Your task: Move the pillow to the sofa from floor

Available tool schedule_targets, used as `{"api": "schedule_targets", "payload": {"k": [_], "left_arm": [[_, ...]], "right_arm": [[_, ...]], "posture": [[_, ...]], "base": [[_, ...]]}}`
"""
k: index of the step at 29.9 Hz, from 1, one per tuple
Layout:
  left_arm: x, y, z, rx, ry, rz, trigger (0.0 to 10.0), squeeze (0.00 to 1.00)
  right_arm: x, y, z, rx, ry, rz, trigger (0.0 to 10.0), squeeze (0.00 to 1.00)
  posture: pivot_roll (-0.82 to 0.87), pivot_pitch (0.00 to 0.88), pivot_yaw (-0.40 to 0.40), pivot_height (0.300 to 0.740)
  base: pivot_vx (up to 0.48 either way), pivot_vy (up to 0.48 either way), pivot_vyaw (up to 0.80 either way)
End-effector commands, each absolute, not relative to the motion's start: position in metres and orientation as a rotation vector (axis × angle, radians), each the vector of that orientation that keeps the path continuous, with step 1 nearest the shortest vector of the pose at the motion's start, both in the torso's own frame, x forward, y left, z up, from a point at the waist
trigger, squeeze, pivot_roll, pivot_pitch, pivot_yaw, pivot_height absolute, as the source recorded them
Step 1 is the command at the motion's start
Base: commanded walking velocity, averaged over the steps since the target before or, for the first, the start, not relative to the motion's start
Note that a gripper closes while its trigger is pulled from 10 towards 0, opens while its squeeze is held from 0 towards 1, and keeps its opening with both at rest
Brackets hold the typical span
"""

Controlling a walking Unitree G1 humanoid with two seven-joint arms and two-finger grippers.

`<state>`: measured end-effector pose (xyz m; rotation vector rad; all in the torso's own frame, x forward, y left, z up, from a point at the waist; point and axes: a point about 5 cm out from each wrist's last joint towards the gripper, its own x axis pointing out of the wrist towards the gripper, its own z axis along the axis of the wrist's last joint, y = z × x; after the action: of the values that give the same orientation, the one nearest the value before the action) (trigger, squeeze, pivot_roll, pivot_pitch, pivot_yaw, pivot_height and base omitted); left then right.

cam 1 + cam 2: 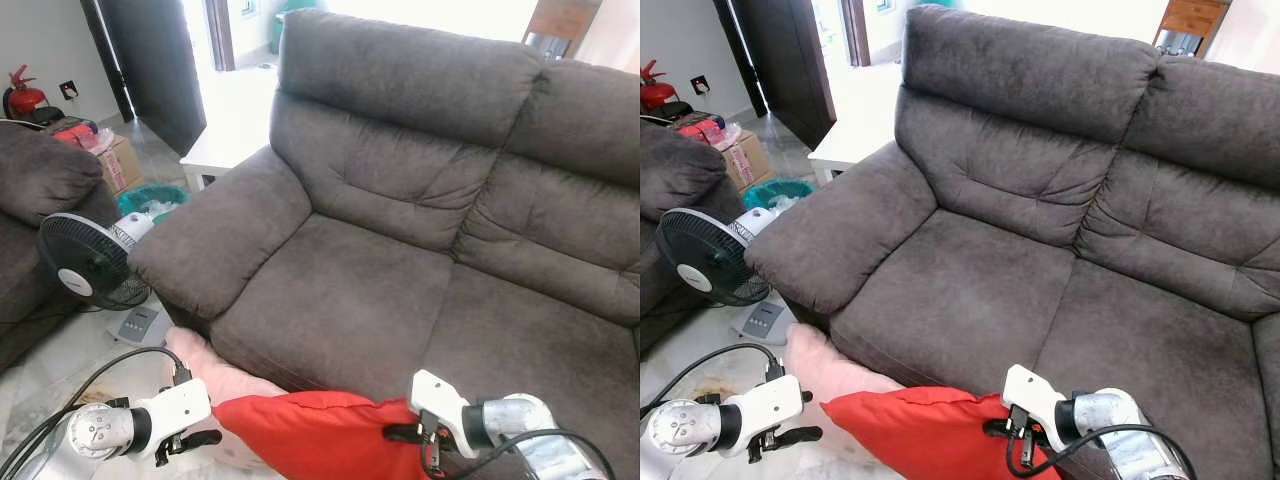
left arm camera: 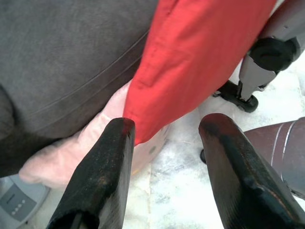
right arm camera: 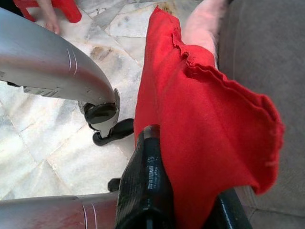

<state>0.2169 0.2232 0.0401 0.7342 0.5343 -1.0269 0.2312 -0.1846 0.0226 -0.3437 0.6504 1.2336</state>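
Note:
A red pillow (image 1: 310,435) hangs low in front of the grey sofa (image 1: 400,300), its far edge near the seat's front. My right gripper (image 3: 190,164) is shut on its right edge, the red cloth pinched between both black fingers (image 3: 145,181). My left gripper (image 2: 167,125) is open at the pillow's left corner; that corner (image 2: 138,129) touches one finger (image 2: 107,167). A pale pink pillow (image 1: 215,380) lies on the floor against the sofa base, under and behind the red one. In the left eye view the left gripper (image 1: 195,440) sits by the red corner.
A standing fan (image 1: 85,262) and its base are on the marble floor (image 1: 60,360) to the left. A second sofa (image 1: 35,190), a cardboard box (image 1: 120,160), a teal basket (image 1: 150,200) and a white table (image 1: 225,150) stand behind. A person's foot (image 3: 47,19) is near.

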Motion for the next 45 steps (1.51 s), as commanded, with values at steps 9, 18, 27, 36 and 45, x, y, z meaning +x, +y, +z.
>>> {"api": "schedule_targets", "payload": {"k": [9,18,27,36,45], "left_arm": [[0.202,0.227,0.022,0.79,0.542,-1.091,10.0,0.0],[0.207,0.224,0.021,0.811,0.441,-1.039,10.0,0.0],[0.191,0.225,0.01,0.839,0.475,-1.166,10.0,0.0],[0.185,0.232,0.003,0.861,0.507,-1.202,10.0,0.0],[0.19,0.236,0.005,0.908,0.436,-1.14,10.0,0.0]], "right_arm": [[0.235,-0.177,0.063,-0.394,0.527,1.352,10.0,0.0],[0.229,-0.176,0.063,-0.402,0.555,1.388,10.0,0.0],[0.224,-0.173,0.078,-0.439,0.535,1.463,10.0,0.0],[0.225,-0.175,0.091,-0.484,0.514,1.484,10.0,0.0],[0.218,-0.178,0.09,-0.523,0.552,1.505,10.0,0.0]], "posture": [[0.13,0.018,-0.06,0.74],[0.13,0.012,-0.065,0.74],[0.12,0.0,-0.06,0.74],[0.12,0.0,-0.055,0.74],[0.12,0.0,-0.057,0.74]], "base": [[0.0,0.0,0.0],[0.0,0.0,0.0],[0.0,0.0,0.0],[0.0,0.0,0.0],[0.0,0.0,0.0]]}}
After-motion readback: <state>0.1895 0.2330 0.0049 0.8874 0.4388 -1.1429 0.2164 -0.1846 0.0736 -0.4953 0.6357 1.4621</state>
